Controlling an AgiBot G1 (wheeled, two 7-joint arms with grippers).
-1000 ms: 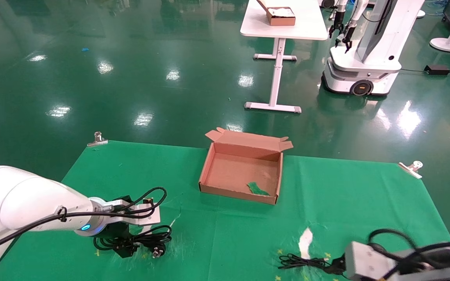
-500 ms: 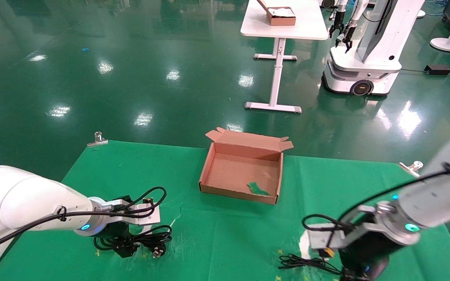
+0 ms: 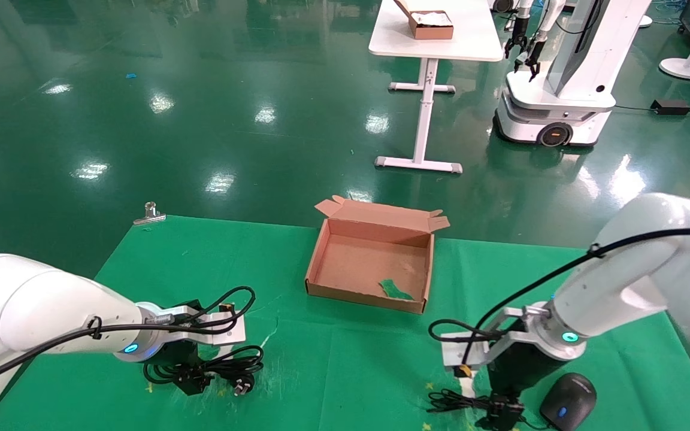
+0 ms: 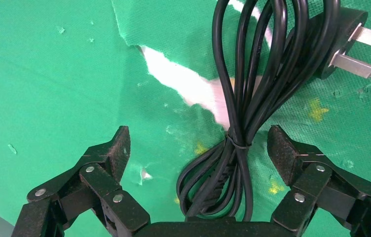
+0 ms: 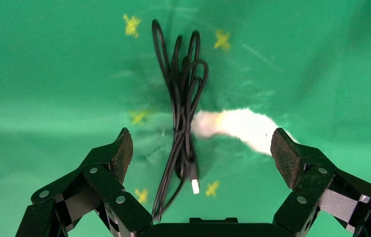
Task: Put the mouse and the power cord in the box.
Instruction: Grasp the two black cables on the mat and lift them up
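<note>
At the lower left of the head view, the left gripper (image 3: 192, 378) hangs low over the power cord (image 3: 225, 368), a thick black cable wound in loops and cinched by a tie, with a chunky pronged plug. The left wrist view shows its jaws spread wide, the tied waist of the cord (image 4: 233, 143) lying between the two pads and neither pad touching it. At the lower right of the head view, the right gripper (image 3: 504, 410) sits just above the thin black bundled wire (image 3: 459, 402) of the mouse (image 3: 568, 402), a small black oval body lying just beside it toward the frame's edge. Its jaws are also wide apart, with the wire bundle (image 5: 181, 113) and its plug end between them.

The shallow brown cardboard box (image 3: 321, 263) stands open at mid-frame, well apart from both items, holding only a scrap of green.

Several slips look possible. If the right gripper closes on the wire alone, the mouse body would likely dangle and swing, and could catch the box's front wall or drop outside. Thin strands may also slide out from between the pads. On the left, a grasp off the tied waist could let the loops splay and snag on the torn green table cloth (image 3: 333, 359), whose white tears lie beside both bundles.
</note>
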